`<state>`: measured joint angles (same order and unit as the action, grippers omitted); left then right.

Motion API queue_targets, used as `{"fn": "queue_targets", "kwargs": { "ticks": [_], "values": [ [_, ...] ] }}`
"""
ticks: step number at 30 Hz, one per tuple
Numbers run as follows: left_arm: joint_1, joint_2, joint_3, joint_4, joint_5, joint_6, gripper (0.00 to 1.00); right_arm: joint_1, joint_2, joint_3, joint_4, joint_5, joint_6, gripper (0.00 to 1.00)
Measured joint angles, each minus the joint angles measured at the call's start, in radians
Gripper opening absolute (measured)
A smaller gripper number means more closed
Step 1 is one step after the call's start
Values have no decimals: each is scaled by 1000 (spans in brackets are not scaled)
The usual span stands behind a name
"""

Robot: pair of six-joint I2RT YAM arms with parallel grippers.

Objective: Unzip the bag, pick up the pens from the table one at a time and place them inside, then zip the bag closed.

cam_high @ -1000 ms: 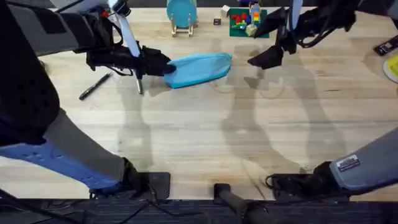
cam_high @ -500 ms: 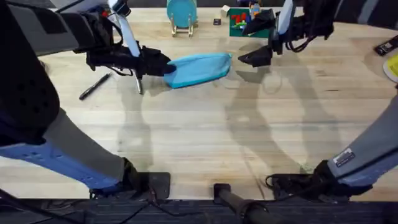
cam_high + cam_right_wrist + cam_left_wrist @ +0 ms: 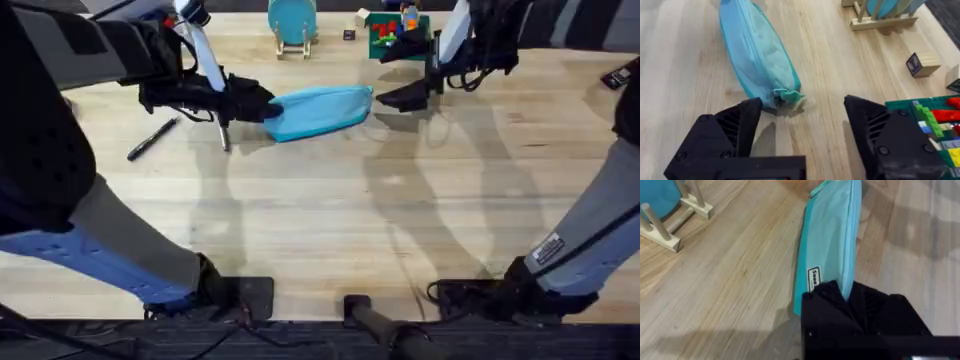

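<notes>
My left hand (image 3: 262, 108) is clenched on the left end of the light-blue pencil pouch (image 3: 322, 109), which lies on the table (image 3: 330, 220) toward the far side, its long axis running left to right. In my left wrist view the black fingers (image 3: 840, 297) pinch the fabric just beside the small label, and I judge this grip is there to anchor the pouch so it will not slide once the zipper is pulled. My right hand (image 3: 392, 98) hovers just off the pouch's right end with its fingers spread and nothing between them; in its wrist view the gathered tip of the pouch (image 3: 785, 95) sits just beyond the gap, so I am lined up to reach for that end, where I take the zipper pull to be, though I cannot make it out. A black pen (image 3: 152, 139) lies on the table to the left of my left hand, well apart from the pouch, waiting until the pouch is open.
</notes>
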<state>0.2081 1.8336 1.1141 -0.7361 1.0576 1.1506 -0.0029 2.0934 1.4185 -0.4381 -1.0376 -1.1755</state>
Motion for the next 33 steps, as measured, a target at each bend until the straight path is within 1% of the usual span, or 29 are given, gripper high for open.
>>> {"fn": "queue_targets", "kwargs": {
  "ticks": [8, 10, 19, 25, 33],
  "values": [
    [0, 0, 0, 0, 0, -11, 43, 3, 12, 0, 10, -19, 0, 986],
    [0, 0, 0, 0, 0, -12, 43, 4, 16, 0, 19, -26, 0, 971],
    [0, 0, 0, 0, 0, -14, 43, 31, 57, 0, 38, -33, 0, 966],
    [0, 0, 0, 0, 0, -18, 43, 37, 58, 0, 45, -33, 1, 932],
    [0, 0, 0, 0, 0, -22, 43, 37, 58, 0, 44, -33, 1, 835]
  ]
}}
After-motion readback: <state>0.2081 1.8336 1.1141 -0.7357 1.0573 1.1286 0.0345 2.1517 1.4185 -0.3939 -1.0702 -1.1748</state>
